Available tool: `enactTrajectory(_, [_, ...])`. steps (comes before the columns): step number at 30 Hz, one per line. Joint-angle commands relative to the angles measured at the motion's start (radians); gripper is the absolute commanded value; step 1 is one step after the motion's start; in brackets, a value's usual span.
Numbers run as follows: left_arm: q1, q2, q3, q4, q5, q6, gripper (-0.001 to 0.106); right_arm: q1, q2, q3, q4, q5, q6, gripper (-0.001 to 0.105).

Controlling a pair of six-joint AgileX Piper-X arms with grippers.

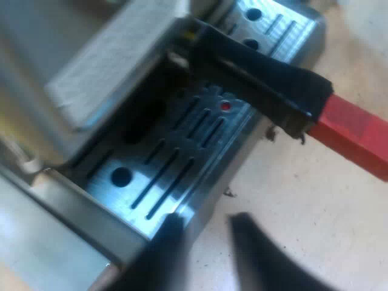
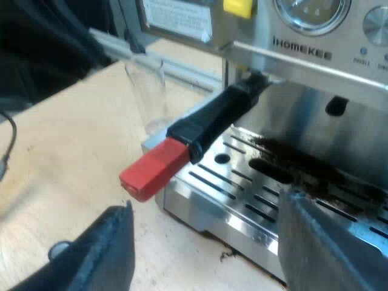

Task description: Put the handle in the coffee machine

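The holder's dark handle (image 2: 215, 118) sticks out from under the espresso machine's (image 2: 303, 42) front, over the drip tray, and its red end (image 2: 153, 170) juts past the tray's edge. My right gripper (image 2: 212, 254) is open, short of the red end and not touching it. In the left wrist view the same handle (image 1: 260, 79) with its red end (image 1: 354, 133) crosses above the slotted drip tray (image 1: 163, 176). My left gripper (image 1: 206, 254) is open at the tray's edge, with nothing between its fingers.
A clear measuring glass (image 2: 148, 91) stands on the wooden table (image 2: 66, 139) beside the machine, just behind the handle. Dark coffee grounds (image 2: 291, 154) lie scattered on the drip tray (image 2: 242, 194). A few crumbs lie on the table (image 1: 303, 200) by the tray.
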Motion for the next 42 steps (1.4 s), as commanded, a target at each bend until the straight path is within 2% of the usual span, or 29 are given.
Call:
enactTrajectory(1, [0.026,-0.044,-0.019,0.005,0.0,-0.047,0.055,-0.006,-0.003,-0.034,0.039,-0.014,0.003,0.055])
enactTrajectory(3, [0.055,-0.088,-0.036,0.005,0.0,-0.094,0.063,-0.021,-0.003,-0.064,0.075,-0.031,0.003,0.055])
enactTrajectory(5, [0.073,-0.112,-0.058,0.005,0.0,-0.126,0.066,-0.046,-0.003,-0.093,0.109,-0.035,0.003,0.055])
enactTrajectory(12, [0.081,-0.137,-0.184,0.003,0.0,-0.252,0.068,-0.212,-0.003,-0.267,0.338,-0.055,0.001,0.055])
enactTrajectory(16, [0.081,-0.132,-0.252,-0.006,0.0,-0.26,0.068,-0.334,-0.003,-0.368,0.485,-0.079,0.001,0.055])
enactTrajectory(18, [0.081,-0.139,-0.288,-0.021,-0.025,-0.26,0.068,-0.437,-0.003,-0.42,0.567,-0.114,0.001,0.055])
enactTrajectory(22, [0.081,-0.161,-0.324,-0.067,-0.061,-0.288,0.068,-0.595,-0.007,-0.462,0.633,-0.176,0.001,0.055])
enactTrajectory(24, [0.081,-0.182,-0.331,-0.091,-0.09,-0.308,0.068,-0.701,-0.008,-0.473,0.653,-0.247,0.004,0.055])
enactTrajectory(28, [0.081,-0.217,-0.331,-0.101,-0.116,-0.307,0.068,-0.844,-0.008,-0.473,0.689,-0.302,0.019,0.055])
enactTrajectory(37, [0.081,-0.284,-0.331,-0.1,-0.237,-0.307,0.068,-1.167,-0.03,-0.47,0.726,-0.31,0.018,0.055])
enactTrajectory(40, [0.081,-0.319,-0.331,-0.101,-0.339,-0.324,0.068,-1.235,-0.056,-0.47,0.757,-0.31,0.005,0.055])
enactTrajectory(42, [0.081,-0.351,-0.331,-0.101,-0.418,-0.36,0.068,-1.257,-0.091,-0.467,0.799,-0.31,-0.049,0.055])
